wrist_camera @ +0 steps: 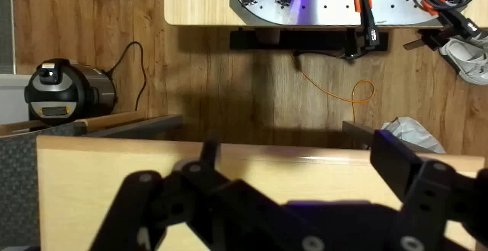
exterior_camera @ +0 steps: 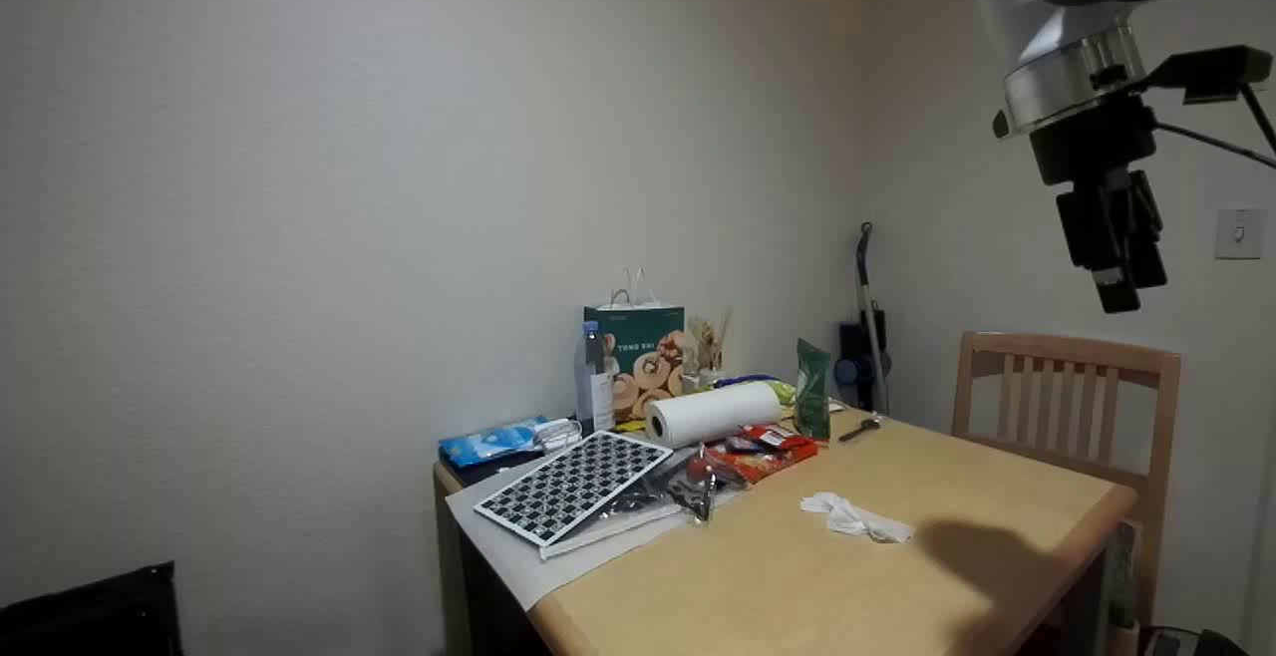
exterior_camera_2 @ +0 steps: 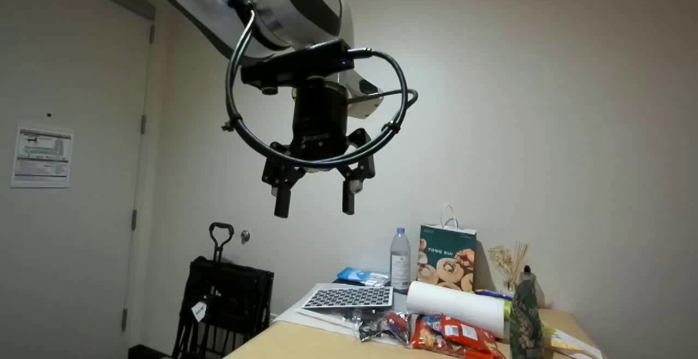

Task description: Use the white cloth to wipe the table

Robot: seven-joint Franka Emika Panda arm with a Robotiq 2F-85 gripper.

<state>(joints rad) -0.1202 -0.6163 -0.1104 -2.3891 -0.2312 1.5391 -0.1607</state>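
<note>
White cloth point(exterior_camera: 854, 518) lies crumpled on the table point(exterior_camera: 758, 576), to the near right of the red packets point(exterior_camera: 768, 455) in an exterior view; the gripper point(exterior_camera_2: 315, 215) hangs high, jaws apart and empty; sound grasping likely calls for straight descent onto the cloth's bunched middle.

White cloth point(exterior_camera: 853, 518) crumpled, twisted, lying on tan table point(exterior_camera: 758, 581).

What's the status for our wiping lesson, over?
Gripper open, up high. White cloth twisted on table, ungripped. Paper-towel roll, red packets may obstruct wiping.
</note>
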